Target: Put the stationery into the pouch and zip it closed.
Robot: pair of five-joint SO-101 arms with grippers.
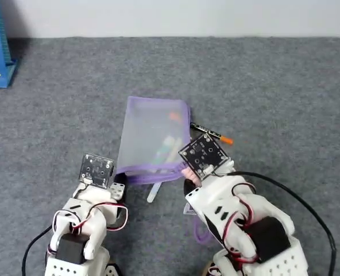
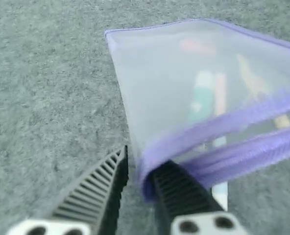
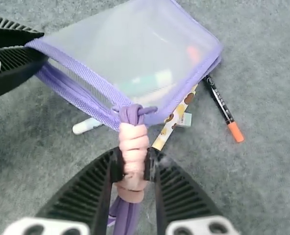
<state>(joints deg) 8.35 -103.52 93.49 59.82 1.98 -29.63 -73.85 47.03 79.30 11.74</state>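
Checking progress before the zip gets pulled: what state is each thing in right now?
pouch: zip open, items inside.
left gripper: shut on the pouch's corner.
right gripper: shut on the zipper pull.
black pen: outside the pouch, flat on the carpet, orange cap on.
white pen: sticking out past the zip edge.
patterned pencil: poking out by the pouch's corner; inside or underneath, cannot tell.
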